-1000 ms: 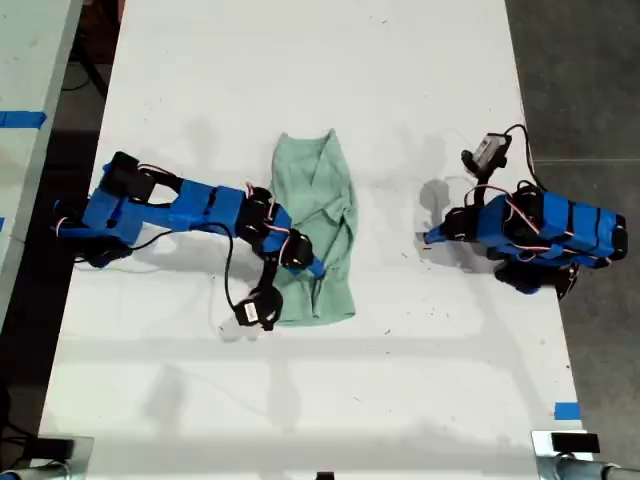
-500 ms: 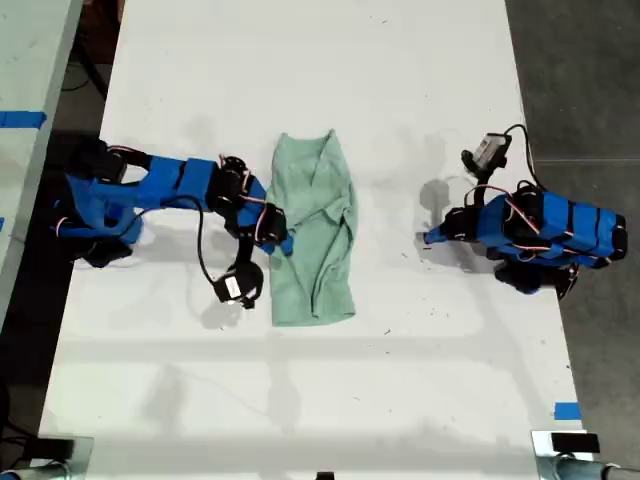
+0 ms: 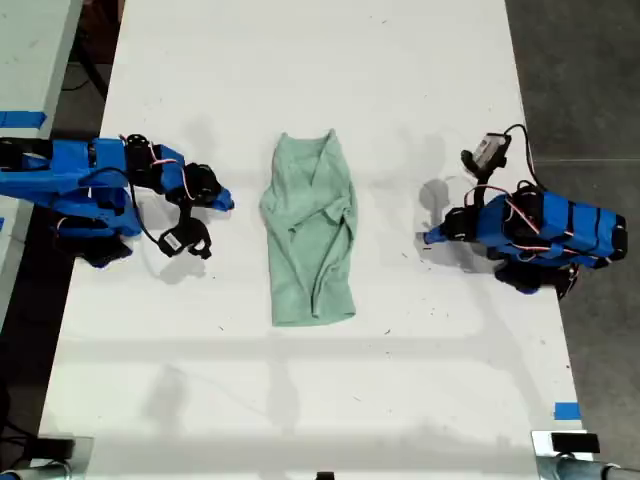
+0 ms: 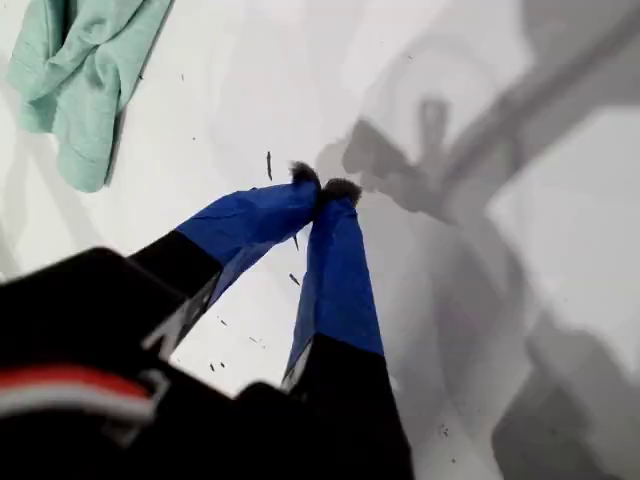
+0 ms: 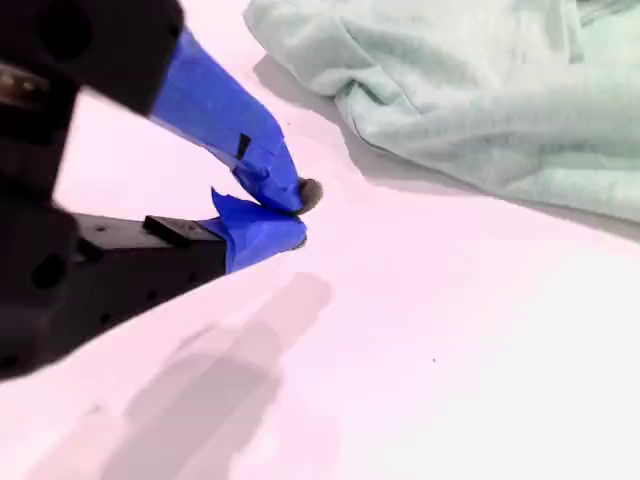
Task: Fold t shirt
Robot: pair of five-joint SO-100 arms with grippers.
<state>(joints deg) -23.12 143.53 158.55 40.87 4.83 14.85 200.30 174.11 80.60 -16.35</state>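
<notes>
Lying folded on table (image 3: 300, 60): t shirt (image 3: 312, 228).

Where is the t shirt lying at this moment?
The t shirt lies crumpled near the middle of the white table in the exterior view, between the two blue arms and touching neither.

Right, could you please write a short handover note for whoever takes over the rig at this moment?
My first gripper: shut, empty, over the table, well apart from the t shirt.
My second gripper: shut, empty, close beside the t shirt's edge, not touching it.
T shirt: mid-table in the exterior view, between the two arms, lying as a narrow wrinkled strip.
Done: apparently the lengthwise fold.
Left: probably a crosswise fold, end to end, then smoothing.
</notes>
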